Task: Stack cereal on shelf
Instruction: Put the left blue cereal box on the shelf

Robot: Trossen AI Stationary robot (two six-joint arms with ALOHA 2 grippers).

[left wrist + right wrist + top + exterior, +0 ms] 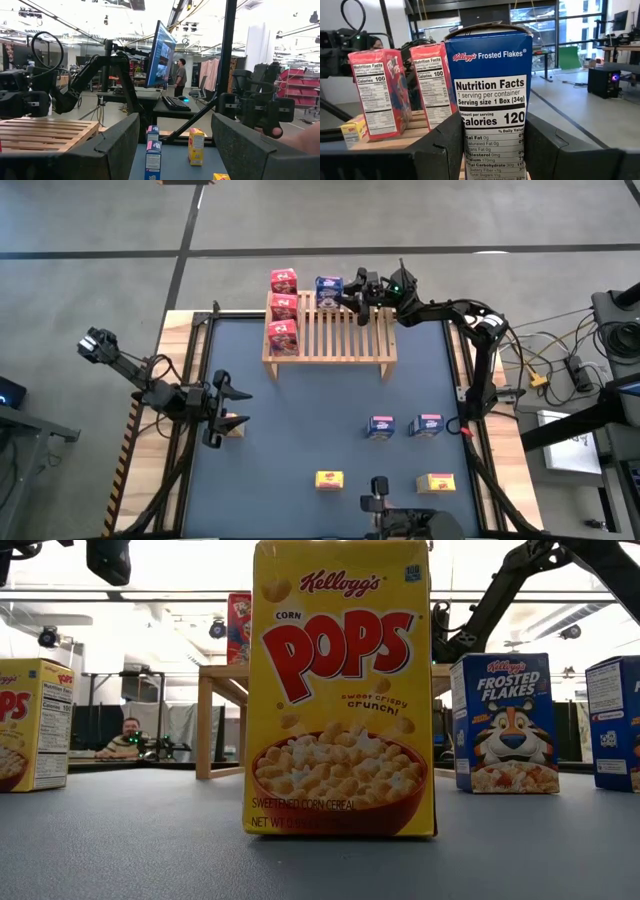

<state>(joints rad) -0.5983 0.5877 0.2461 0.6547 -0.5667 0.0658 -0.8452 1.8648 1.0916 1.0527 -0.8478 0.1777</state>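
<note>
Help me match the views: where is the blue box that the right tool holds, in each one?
High view: blue box at the rack's far edge, in the right tool.
Low view: not seen.
Left wrist view: not made out.
Right wrist view: fills the centre.
Shared landmark: the wooden rack.

You find the shelf (330,330) at the far middle of the table (300,430). Three cereal boxes (283,308) stand in a row along its left end. Just right of them, at the far edge, a fourth box (328,290) sits between the fingers of the right gripper (350,292). Four more boxes (405,426) stand on the table nearer you, to the right. The left gripper (232,405) hovers at the table's left side.
</note>
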